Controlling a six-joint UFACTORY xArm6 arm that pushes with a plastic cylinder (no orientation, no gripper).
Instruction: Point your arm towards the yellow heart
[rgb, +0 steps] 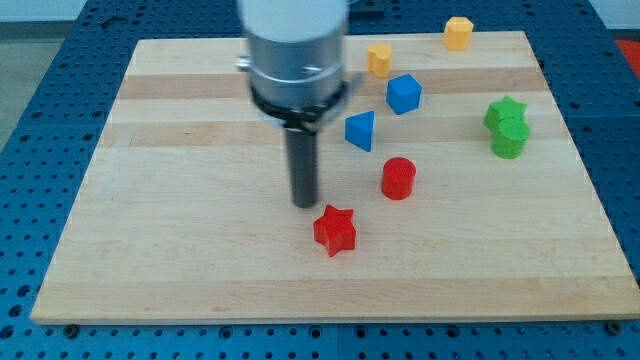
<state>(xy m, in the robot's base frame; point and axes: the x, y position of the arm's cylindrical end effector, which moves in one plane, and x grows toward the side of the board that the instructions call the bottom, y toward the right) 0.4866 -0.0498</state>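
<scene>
You're looking at my tip (304, 205) sitting on the pale wooden board (150, 270), just up and to the view's left of the red star-shaped block (335, 230), close but apart. There's no hand here, only a bare dark rod holding nothing. The arm's grey housing (295, 45) is getting cut off at the view's top and is hiding the board behind it.

Moving farther, the red cylinder block (398, 178) is standing to the view's right of the rod, then the blue wedge-like block (361, 130) and the blue cube-like block (404, 94); their exact shapes are hard to read. Out right, two green blocks (508, 126) are touching, the rear one star-shaped.

Farthest, the yellow heart block (379, 59) is lying just right of the housing, its heart outline hard to make out. Another yellow block (458, 33) is sitting at the top edge. The board's left half and bottom strip are lying open.
</scene>
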